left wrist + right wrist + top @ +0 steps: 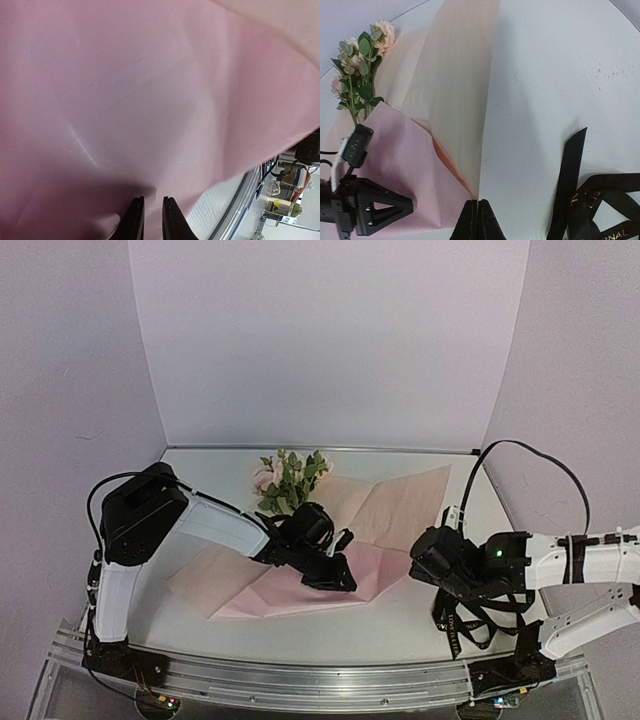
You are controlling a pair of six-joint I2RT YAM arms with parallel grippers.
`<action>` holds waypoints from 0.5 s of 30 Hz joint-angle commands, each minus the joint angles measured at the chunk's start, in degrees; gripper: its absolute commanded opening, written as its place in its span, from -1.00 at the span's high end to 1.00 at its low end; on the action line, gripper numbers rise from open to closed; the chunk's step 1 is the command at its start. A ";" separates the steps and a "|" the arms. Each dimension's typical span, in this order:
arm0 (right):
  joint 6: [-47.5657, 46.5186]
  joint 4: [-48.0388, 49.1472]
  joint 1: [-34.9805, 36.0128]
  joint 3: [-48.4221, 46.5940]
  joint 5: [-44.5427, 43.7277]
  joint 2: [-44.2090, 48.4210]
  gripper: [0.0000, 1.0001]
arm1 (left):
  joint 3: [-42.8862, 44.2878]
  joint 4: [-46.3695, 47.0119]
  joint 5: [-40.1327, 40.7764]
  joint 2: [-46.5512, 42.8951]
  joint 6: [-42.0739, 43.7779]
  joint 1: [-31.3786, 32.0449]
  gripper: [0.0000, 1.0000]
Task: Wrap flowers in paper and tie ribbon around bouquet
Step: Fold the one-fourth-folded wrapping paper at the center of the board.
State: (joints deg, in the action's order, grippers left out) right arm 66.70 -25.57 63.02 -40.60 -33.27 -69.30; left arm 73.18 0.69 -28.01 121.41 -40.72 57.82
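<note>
Nearest to me, at about five o'clock on the white table [400,625], the long narrow black ribbon with pale letters [470,625] lies in loops under my right arm, not yet used. My right pincer [418,558] is squeezed fully closed with a paper edge pinched in it. Its tip is at the right edge of the thin light pink sheet of wrapping paper [395,505]. My left pincer [338,572] is in the middle with its fingers [134,220] narrow. They look like they pinch a flap of the pink sheet folded over the thin stems. Farther off, at twelve o'clock from that pincer, the small bunch of pale pink and cream flowers with green leaves [290,478] pokes out past the sheet's far edge. I think this is the wrapping step. To do it well, I should pull the flap gently toward three o'clock, low and snug over the stems, without tearing it. My closed right pincer can hold the other side flat so nothing slides.
</note>
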 commanded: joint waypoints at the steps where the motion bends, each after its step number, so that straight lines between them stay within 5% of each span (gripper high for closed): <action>1: -2.93 -1.94 -0.16 -5.92 0.49 0.54 1.00 | 2.37 -4.88 2.67 2.71 1.25 0.27 0.72; 15: -7.68 3.16 -0.09 -15.54 12.24 -10.19 1.00 | -3.52 -3.77 2.57 -9.08 3.95 -0.89 0.61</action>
State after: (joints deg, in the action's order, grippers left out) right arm 61.52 -23.55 63.02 -52.08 -23.77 -78.31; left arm 72.10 -1.29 -26.68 120.38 -39.27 57.79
